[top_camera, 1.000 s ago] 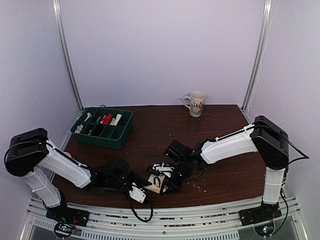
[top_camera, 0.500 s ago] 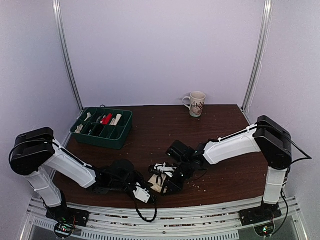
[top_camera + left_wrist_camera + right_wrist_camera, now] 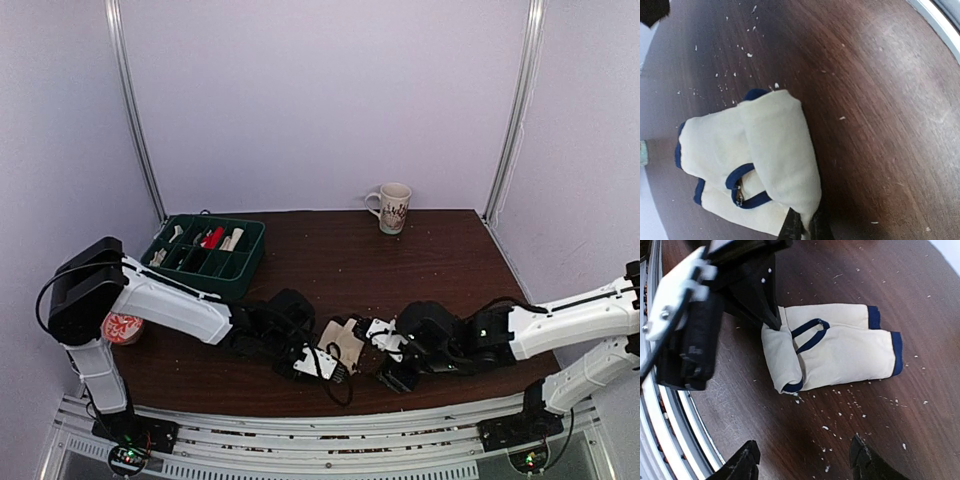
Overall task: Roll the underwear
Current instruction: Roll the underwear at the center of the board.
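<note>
The underwear [image 3: 775, 150] is cream with navy trim and lies near the table's front edge [image 3: 347, 340], one side curled over into a loose roll. My left gripper [image 3: 804, 227] is shut on the rolled edge, with cloth pinched between its dark fingertips; from above it [image 3: 338, 368] sits just left of the garment. In the right wrist view the underwear [image 3: 840, 350] lies flat ahead, with the left gripper's fingers [image 3: 771, 315] on its left end. My right gripper [image 3: 804, 460] stands open a little way back from it, holding nothing, and sits to its right [image 3: 392, 365].
A green compartment tray [image 3: 205, 255] with small items stands at the back left. A patterned mug [image 3: 392, 207] is at the back centre. A red and white object [image 3: 122, 327] sits by the left arm's base. White crumbs [image 3: 860, 410] dot the wood near the garment.
The left gripper has shut on the rolled edge. The right gripper has opened, let go of the underwear and backed off to the right. Both arms and the garment have shifted rightward.
</note>
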Motion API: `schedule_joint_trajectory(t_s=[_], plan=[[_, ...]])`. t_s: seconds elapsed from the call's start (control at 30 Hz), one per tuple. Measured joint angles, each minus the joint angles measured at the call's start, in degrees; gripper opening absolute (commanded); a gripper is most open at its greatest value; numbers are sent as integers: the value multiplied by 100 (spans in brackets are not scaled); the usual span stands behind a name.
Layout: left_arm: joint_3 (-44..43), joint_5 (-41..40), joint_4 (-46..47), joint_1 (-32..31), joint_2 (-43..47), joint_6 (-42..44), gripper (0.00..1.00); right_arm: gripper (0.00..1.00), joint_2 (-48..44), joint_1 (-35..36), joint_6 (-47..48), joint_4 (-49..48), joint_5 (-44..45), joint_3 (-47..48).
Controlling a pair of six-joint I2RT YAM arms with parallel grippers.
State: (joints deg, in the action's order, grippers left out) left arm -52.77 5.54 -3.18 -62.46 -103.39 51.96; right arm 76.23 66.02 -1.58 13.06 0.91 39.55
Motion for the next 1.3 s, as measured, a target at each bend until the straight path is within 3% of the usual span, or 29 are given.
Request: schedule_joint_trajectory(t_s=[0.2,0.4,0.63,0.83,1.03,1.3], plan=[[-1274,706,-1340,286,-662,-393,0,64,-658,901,-26,-435,1766,-498],[-2061,1648,-2430,715,-1099,-570,0,61,-651,1576,166,-901,2981,-682],[-2968,2688,-3716,1178,-1711,-629,0,64,-267,2221,577,-1333,3585,-697],[-3416,3001,-4282,1266,-2035,-627,0,70,483,2273,1027,-1484,3744,-387],[-3711,3080,-4647,1266,-2205,-627,0,71,2081,2146,1469,-1364,4138,693],[-3969,3180,-4977,1266,-2398,-625,0,61,3086,1434,1821,-1095,4013,1307]])
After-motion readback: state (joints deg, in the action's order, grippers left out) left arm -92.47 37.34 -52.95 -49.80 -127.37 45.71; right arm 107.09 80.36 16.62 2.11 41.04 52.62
